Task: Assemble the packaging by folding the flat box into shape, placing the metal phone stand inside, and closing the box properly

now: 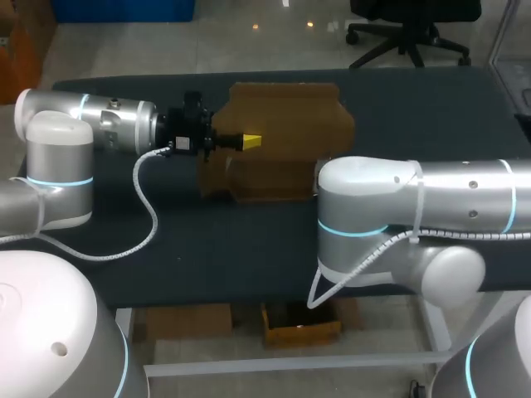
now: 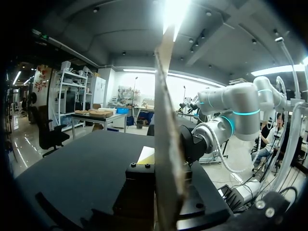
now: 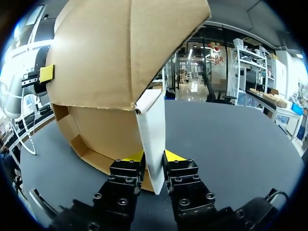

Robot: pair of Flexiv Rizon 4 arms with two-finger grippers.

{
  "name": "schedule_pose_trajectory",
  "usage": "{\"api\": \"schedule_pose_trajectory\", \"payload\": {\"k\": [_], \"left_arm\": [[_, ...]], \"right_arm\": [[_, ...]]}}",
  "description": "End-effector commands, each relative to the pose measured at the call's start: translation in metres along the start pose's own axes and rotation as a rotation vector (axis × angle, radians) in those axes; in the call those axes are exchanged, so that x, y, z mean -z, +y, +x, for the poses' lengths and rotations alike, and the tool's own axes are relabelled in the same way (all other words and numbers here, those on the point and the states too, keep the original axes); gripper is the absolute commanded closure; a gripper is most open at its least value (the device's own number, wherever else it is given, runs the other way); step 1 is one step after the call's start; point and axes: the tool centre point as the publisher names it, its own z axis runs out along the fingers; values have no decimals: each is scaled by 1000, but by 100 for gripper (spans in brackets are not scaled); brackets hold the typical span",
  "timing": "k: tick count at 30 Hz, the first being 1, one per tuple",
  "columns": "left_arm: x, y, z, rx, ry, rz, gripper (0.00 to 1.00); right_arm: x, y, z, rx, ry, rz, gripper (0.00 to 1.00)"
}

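**Two robot arms hold a half-folded cardboard box over a dark surface**

A brown cardboard box, partly folded into shape, sits at the middle of the dark surface, towards its far edge and between the two arms.

The left arm, silver with a black wrist, comes in level from the left. The left jaws are closed on one brown panel of the box. From above, one bright yellow fingertip lies flat on the card. In the left wrist view that panel stands edge-on through the middle of the jaws and rises well above them, with a pale yellow fingertip pressed against one face. The other finger is hidden behind the card.

The right arm comes in from the right, and its thick silver elbow hides its jaws from above. In the right wrist view the right jaws are nearly closed, pinching a narrow pale flap of the box that stands upright between the two black fingers, whose yellow fingertips touch it from both sides.

Ahead of the right jaws the box gapes open towards them. A broad brown panel arches overhead, and the brown inner walls and folded lower edge show beneath it. The left arm's yellow fingertip rests on the outer face of that panel.
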Motion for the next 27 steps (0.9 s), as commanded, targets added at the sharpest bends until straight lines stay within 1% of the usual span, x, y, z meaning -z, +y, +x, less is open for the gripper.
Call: {"api": "schedule_pose_trajectory", "payload": {"k": [1,4,8,20,23,25,27], "left_arm": [[-2,4,-1,-1,1,1,100],[-2,4,-1,-1,1,1,100],[-2,4,-1,-1,1,1,100],[-2,4,-1,-1,1,1,100],[-2,4,-1,-1,1,1,100],[-2,4,-1,-1,1,1,100],[-2,4,-1,-1,1,1,100]], "right_arm": [[-2,3,6,-3,-109,14,81],[-2,3,4,-12,-120,22,82],[-2,3,4,-18,-134,32,87],[-1,5,5,-22,-172,70,87],[-1,5,5,-22,-179,76,90],[-1,5,5,-23,-186,83,100],[0,5,5,-22,-195,91,100]]}}
